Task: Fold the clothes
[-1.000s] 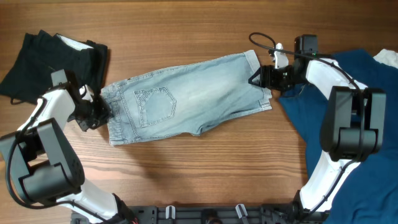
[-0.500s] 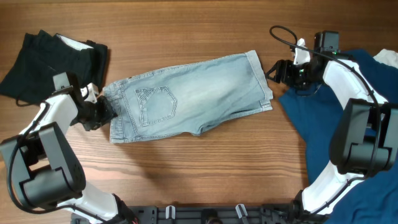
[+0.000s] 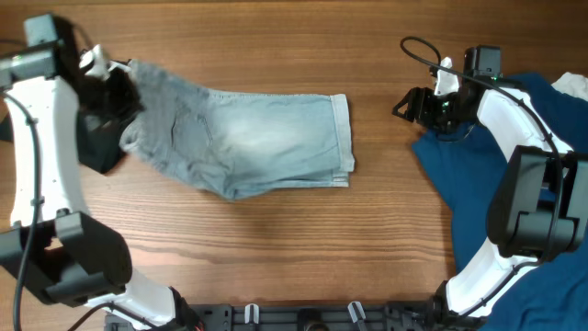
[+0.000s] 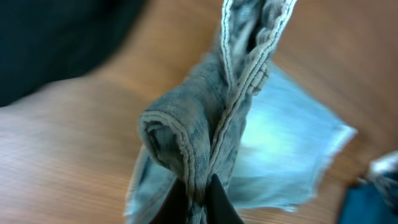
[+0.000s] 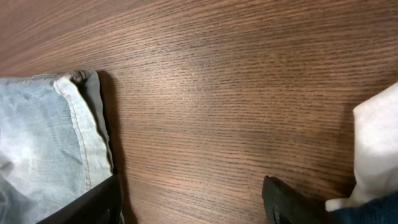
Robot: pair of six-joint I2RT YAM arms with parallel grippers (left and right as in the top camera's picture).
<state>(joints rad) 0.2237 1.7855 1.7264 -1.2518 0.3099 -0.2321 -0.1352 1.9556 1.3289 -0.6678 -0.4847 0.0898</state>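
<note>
The pale-blue denim shorts [image 3: 266, 142] lie across the table's middle, their left waistband end lifted. My left gripper [image 3: 127, 92] is shut on that waistband; the left wrist view shows the bunched denim [image 4: 211, 124] pinched between my fingers [image 4: 198, 198]. My right gripper [image 3: 411, 103] is open and empty, right of the shorts' hem, over bare wood. In the right wrist view the hem [image 5: 74, 130] lies at the left, beside my open fingers [image 5: 193, 202]. A black garment [image 3: 96, 138] lies at the far left, mostly behind my left arm. A navy garment [image 3: 514, 184] lies at the right.
A white cloth piece [image 3: 571, 85] sits at the far right on the navy garment; it also shows in the right wrist view [image 5: 376, 149]. A black cable [image 3: 418, 51] loops above my right gripper. A black rail [image 3: 303, 317] runs along the table's front edge.
My left gripper has lifted the waistband up and toward the back left, dragging the shorts leftward. My right gripper let go of the hem earlier and now stays still, open.
</note>
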